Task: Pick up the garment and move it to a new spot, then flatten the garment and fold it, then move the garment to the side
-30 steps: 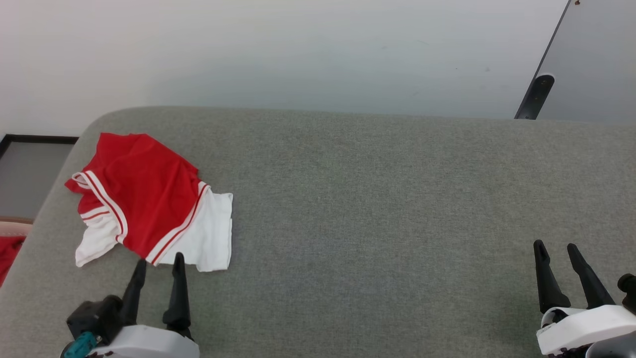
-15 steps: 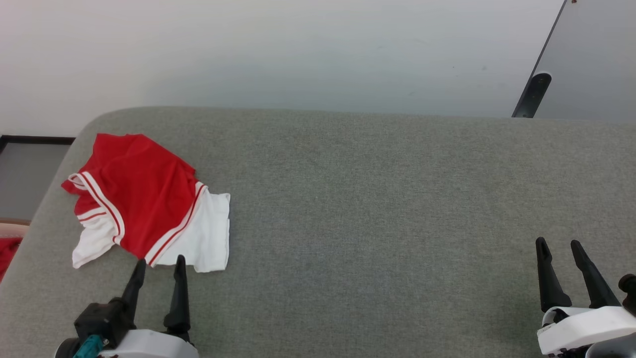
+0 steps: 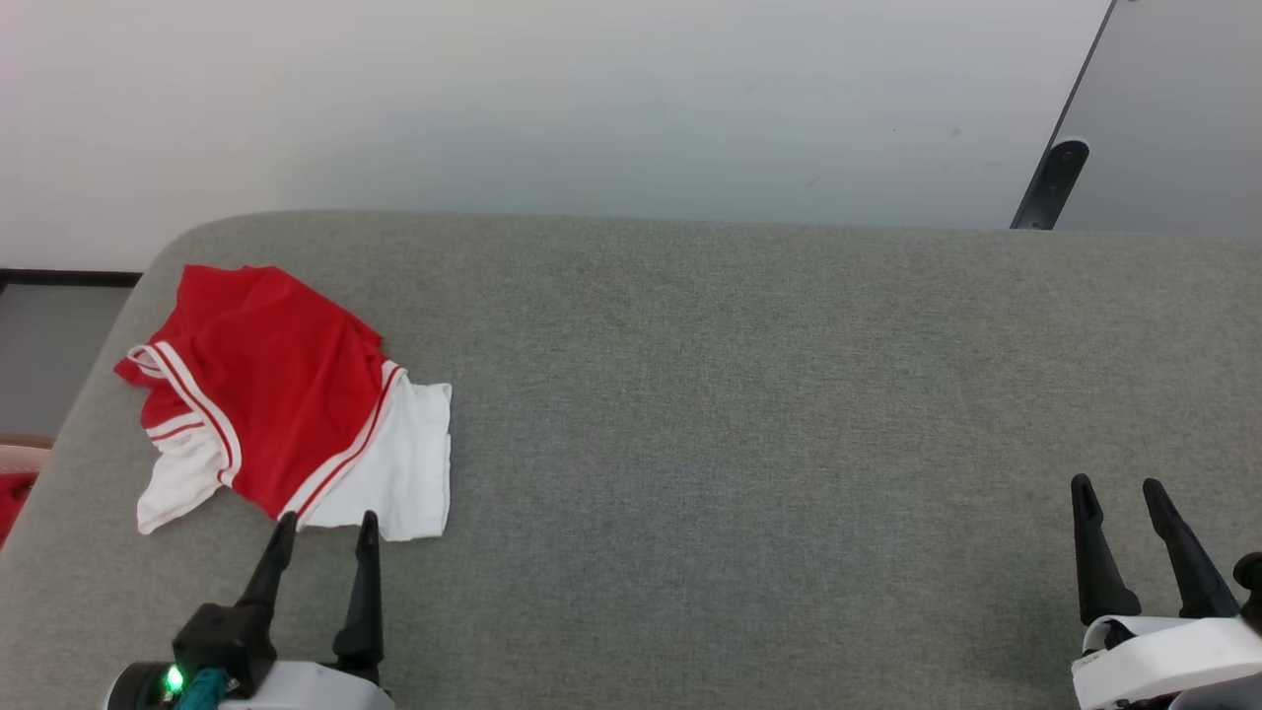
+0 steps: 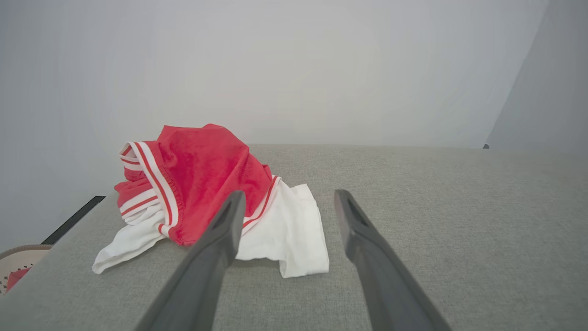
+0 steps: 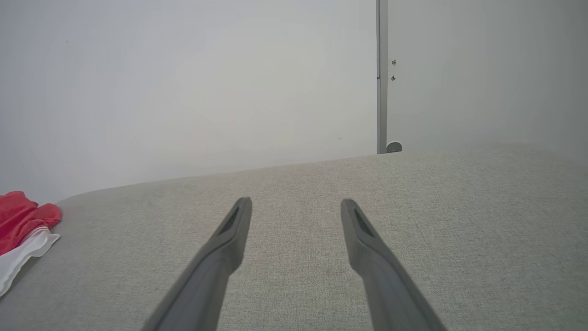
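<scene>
Head view: garment (image 3: pixel 281 394) lies crumpled at the grey table's (image 3: pixel 739 394) left end. Left gripper (image 3: pixel 327 523), fingers apart, just beside its near edge; right gripper (image 3: pixel 1119 488) spread, well apart.

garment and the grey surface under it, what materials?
Garment: soft knit cloth, matte. It slumps in loose folds, and the left wrist view shows a fine nap. The fibre is unclear. Grey surface: looks like woven upholstery fabric, matte and heathered, with a rounded, padded-looking corner.
</scene>
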Controlling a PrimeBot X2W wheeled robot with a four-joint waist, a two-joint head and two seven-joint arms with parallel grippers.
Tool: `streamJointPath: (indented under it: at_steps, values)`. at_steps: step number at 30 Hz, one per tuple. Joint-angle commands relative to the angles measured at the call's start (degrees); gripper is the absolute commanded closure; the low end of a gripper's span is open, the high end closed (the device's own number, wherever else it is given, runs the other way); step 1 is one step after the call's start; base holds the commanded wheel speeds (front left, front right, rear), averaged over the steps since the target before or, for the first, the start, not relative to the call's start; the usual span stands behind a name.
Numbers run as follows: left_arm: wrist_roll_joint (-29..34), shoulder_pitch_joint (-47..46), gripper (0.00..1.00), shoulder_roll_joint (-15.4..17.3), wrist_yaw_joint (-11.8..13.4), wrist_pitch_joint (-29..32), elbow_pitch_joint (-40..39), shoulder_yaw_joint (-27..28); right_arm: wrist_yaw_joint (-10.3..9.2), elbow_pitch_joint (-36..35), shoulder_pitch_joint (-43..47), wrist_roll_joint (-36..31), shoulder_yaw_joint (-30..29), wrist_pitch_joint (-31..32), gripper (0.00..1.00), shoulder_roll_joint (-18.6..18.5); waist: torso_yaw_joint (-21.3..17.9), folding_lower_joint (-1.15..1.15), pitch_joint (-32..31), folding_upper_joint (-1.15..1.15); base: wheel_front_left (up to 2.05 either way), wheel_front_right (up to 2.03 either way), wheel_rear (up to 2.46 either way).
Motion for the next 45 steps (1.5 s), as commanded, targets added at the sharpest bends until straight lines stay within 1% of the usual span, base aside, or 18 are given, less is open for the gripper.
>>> streamJointPath:
  at_steps: [1, 7, 21, 27, 31, 32, 33, 39, 45]
  values:
    - [1.55, 0.24, 0.00, 0.22, -0.39, -0.48, -0.01, 0.00, 0.06, -0.31, 0.30, -1.36, -0.08, -0.59, 0.00, -0.39, -0.02, 0.00, 0.02, 0.00, 0.00, 0.00, 0.00]
    - [3.39, 0.37, 0.00, 0.24, -0.67, -1.03, 0.12, 0.14, 0.06, -0.37, 0.64, -2.55, 0.02, -1.05, 0.00, -0.43, 0.05, 0.00, -0.04, 0.00, 0.00, 0.00, 0.00]
    - [1.93, 0.18, 0.00, -0.56, -1.58, -0.93, 0.02, 0.73, 0.06, -0.32, 0.79, -1.59, -0.53, -0.99, 0.00, 0.08, 0.36, 0.00, 0.03, 0.00, 0.00, 0.00, 0.00]
    - [0.75, 0.05, 0.00, -1.33, -1.92, -0.93, 0.30, 1.60, 0.06, -0.46, 0.44, -1.05, -0.68, -0.97, 0.00, 0.49, 1.80, 0.00, 0.33, 0.00, 0.00, 0.00, 0.00]
    - [0.09, 0.13, 0.00, -2.22, -1.70, -0.93, 0.49, 2.35, 0.06, -0.70, 0.69, -1.04, -0.58, -0.70, 0.00, 0.22, 4.82, 0.00, 0.38, 0.00, 0.00, 0.00, 0.00]
    - [0.09, 0.13, 0.00, -2.22, -1.70, -0.93, 0.49, 2.35, 0.06, -0.70, 0.69, -1.04, -0.58, -0.70, 0.00, 0.22, 4.82, 0.00, 0.38, 0.00, 0.00, 0.00, 0.00]
    - [0.09, 0.29, 0.00, -2.53, -1.62, -0.92, 0.50, 2.46, 0.05, -0.83, 0.77, -1.07, -0.61, -0.58, 0.00, 0.00, 6.92, 0.00, 0.33, 0.00, 0.00, 0.00, 0.00]
    - [0.38, 0.65, 0.00, -3.55, -1.58, -0.92, 0.69, 2.26, 0.05, -1.42, 0.35, -1.28, 0.34, 0.37, 0.00, -0.70, 14.64, 0.00, 0.31, 0.00, 0.00, 0.00, 0.00]
    - [-0.14, 1.58, 0.00, -4.12, -1.53, -0.92, 0.48, 2.72, 0.05, -1.89, -0.56, -1.31, 1.98, 1.32, 0.00, -1.22, 23.64, 0.00, 0.45, 0.00, 0.00, 0.00, 0.00]
